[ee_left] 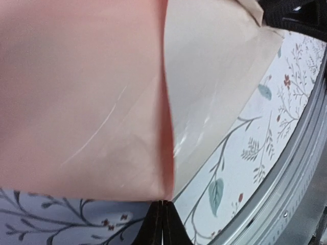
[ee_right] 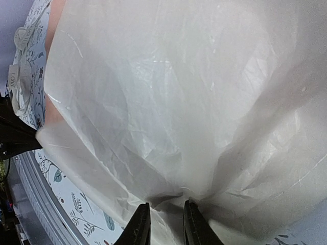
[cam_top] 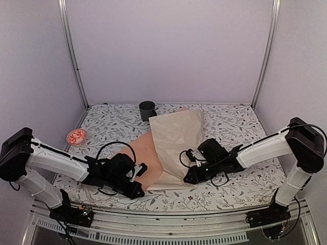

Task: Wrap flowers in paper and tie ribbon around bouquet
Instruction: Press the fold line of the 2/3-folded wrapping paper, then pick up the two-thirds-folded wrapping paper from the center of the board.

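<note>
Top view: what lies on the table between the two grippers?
The paper, its near edge running from the left gripper to the right gripper, in the top view.

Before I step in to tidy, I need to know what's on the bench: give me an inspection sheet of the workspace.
Surface: floral-print cloth covers the table.
Job's things: paper folded over, cream face up, peach showing beneath; white ribbon at left, partly hidden by the left arm; flowers not seen.
Clutter: dark mug behind the paper; small red-and-white dish at left.
Grippers: left gripper shut on the paper's near corner; right gripper pinching its puckered near edge.
Cables: black loops at both wrists.
Surroundings: pale walls, metal frame posts.
</note>
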You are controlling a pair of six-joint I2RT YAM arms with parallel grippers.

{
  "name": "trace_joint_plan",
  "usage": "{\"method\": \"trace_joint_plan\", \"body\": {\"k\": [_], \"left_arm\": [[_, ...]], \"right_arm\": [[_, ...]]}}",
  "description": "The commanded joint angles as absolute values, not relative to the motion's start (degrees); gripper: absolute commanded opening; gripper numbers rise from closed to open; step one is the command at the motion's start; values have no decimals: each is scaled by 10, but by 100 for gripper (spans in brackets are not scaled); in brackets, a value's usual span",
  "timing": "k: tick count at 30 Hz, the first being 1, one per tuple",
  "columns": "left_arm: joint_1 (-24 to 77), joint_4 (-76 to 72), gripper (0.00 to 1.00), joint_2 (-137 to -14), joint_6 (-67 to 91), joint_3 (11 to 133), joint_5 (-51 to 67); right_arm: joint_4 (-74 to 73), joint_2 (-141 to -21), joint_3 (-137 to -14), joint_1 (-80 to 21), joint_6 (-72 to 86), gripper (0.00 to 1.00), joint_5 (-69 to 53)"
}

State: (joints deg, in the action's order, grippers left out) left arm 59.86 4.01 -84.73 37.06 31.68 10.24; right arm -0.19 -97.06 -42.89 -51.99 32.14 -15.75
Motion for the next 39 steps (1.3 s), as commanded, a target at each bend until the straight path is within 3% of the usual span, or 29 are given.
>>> {"method": "trace_joint_plan", "body": {"k": [1, 5, 6, 12, 18, 29, 39], "left_arm": [[552, 136, 17, -764, 393, 297, 68], [434, 124, 65, -686, 362, 333, 64], [393, 120, 72, -681, 349, 337, 65], [176, 56, 89, -741, 353, 312, 92], [181, 42, 87, -865, 328, 387, 155], [268, -111, 82, -986, 387, 377, 278], [321, -269, 73, -976, 451, 362, 325]], "right_arm": [[-85, -994, -420, -521, 306, 25, -132], [-89, -989, -426, -521, 299, 25, -131], [-89, -990, -428, -522, 297, 25, -131], [-96, -989, -435, -523, 289, 25, -125], [-98, -990, -434, -523, 286, 25, -120], [-108, -977, -443, -525, 281, 24, -106], [-106, -997, -436, -526, 283, 24, -106]]}}
